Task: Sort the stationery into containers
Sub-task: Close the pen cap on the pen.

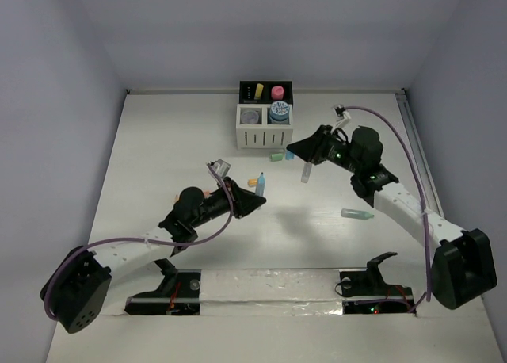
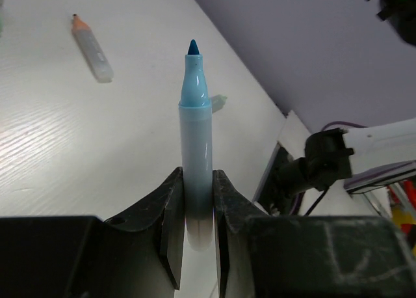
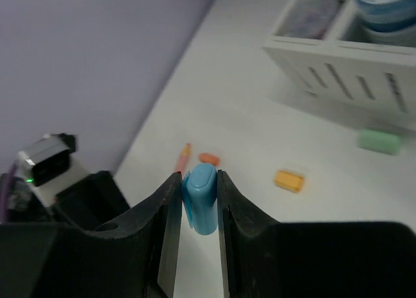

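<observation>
My left gripper (image 1: pixel 258 196) is shut on an uncapped light-blue marker (image 2: pixel 195 135), which stands tip up between the jaws in the left wrist view (image 2: pixel 197 200). My right gripper (image 1: pixel 294 151) is shut on a blue cap (image 3: pixel 200 195), held just right of and in front of the organiser (image 1: pixel 255 137). The organiser's white slatted bins (image 3: pixel 338 73) hold a blue-white roll (image 1: pixel 279 112) and a clear roll (image 1: pixel 251 116). Its black bins hold a yellow stub (image 1: pixel 257 89) and a pink stub (image 1: pixel 277 92).
Loose on the table: a green stub (image 3: pixel 379 142), a yellow stub (image 3: pixel 288 180), an orange stub (image 3: pixel 208 159), a pencil (image 3: pixel 183 158), a teal pen (image 1: pixel 357 215) and a clear orange-tipped pen (image 2: pixel 92 47). Walls enclose three sides.
</observation>
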Motion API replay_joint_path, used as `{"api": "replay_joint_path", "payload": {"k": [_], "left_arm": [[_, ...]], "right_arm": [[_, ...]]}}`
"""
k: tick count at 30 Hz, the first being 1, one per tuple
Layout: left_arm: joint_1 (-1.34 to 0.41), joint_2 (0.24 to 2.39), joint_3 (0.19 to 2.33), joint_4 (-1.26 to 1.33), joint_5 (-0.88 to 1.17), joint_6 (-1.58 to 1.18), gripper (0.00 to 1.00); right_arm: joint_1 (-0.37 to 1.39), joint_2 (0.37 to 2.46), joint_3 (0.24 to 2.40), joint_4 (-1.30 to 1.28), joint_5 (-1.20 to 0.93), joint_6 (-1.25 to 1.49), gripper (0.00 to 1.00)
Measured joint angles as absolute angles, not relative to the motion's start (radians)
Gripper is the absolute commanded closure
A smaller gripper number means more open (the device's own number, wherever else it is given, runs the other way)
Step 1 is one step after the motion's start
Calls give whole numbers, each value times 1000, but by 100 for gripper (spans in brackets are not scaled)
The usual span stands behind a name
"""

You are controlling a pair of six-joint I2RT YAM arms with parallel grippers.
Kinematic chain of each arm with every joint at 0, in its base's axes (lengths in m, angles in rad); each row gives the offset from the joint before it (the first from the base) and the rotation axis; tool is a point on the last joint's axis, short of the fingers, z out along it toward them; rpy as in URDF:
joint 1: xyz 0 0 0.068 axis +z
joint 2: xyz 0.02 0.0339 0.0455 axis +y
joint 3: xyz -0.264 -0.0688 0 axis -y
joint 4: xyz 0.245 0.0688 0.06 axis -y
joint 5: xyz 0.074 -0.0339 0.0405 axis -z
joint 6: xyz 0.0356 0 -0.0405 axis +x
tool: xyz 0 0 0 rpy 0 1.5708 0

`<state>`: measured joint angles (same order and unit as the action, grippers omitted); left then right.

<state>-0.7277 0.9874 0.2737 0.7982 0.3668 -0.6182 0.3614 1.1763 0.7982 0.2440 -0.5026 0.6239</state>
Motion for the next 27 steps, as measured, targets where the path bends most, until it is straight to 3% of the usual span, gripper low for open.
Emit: {"api": "replay_joint_path", "payload": {"k": [11,27], "left_arm": [[-728,1013,319,941,416,-753,100],[-728,1013,362,954,415,-813,100]], "right_arm": [[459,1345,788,886,-640,924,99],[486,1472,781,1249,-758,1137,95]]}}
